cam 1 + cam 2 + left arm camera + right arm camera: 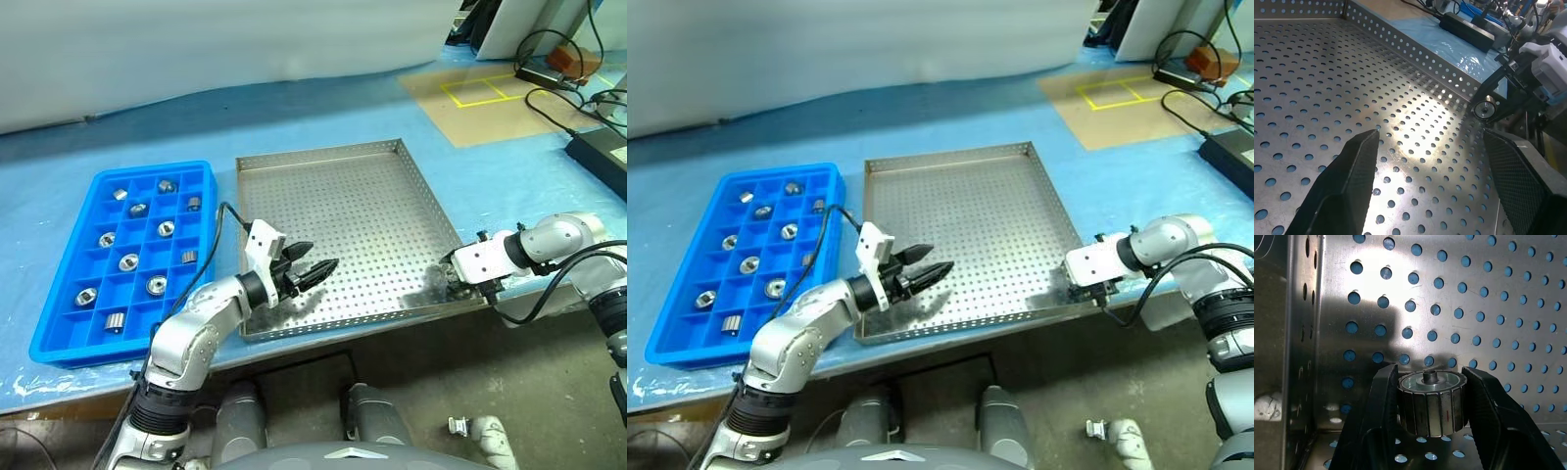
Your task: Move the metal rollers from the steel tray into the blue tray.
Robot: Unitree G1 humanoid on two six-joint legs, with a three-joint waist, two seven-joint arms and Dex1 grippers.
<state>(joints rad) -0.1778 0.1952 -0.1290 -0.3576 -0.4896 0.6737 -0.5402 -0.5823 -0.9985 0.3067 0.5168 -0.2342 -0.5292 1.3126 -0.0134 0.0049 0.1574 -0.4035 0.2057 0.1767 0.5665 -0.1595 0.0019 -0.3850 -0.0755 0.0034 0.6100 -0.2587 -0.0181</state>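
Observation:
The steel tray (343, 196) lies in the middle of the blue-covered table, its perforated floor almost bare. One metal roller (1431, 401) stands in the tray's near right corner, and my right gripper (1430, 376) is shut on it, one finger on each side; the roller (1484, 107) also shows in the left wrist view. My left gripper (321, 258) hovers open over the tray's near left part, nothing between its fingers (1352, 166). To the left lies the blue tray (59, 284), with several rollers (128, 261) in its compartments.
A black power brick (600, 152) and cables lie at the far right of the table. A brown board with a yellow taped square (477, 92) sits behind the steel tray's right side. The table's front edge runs just below both trays.

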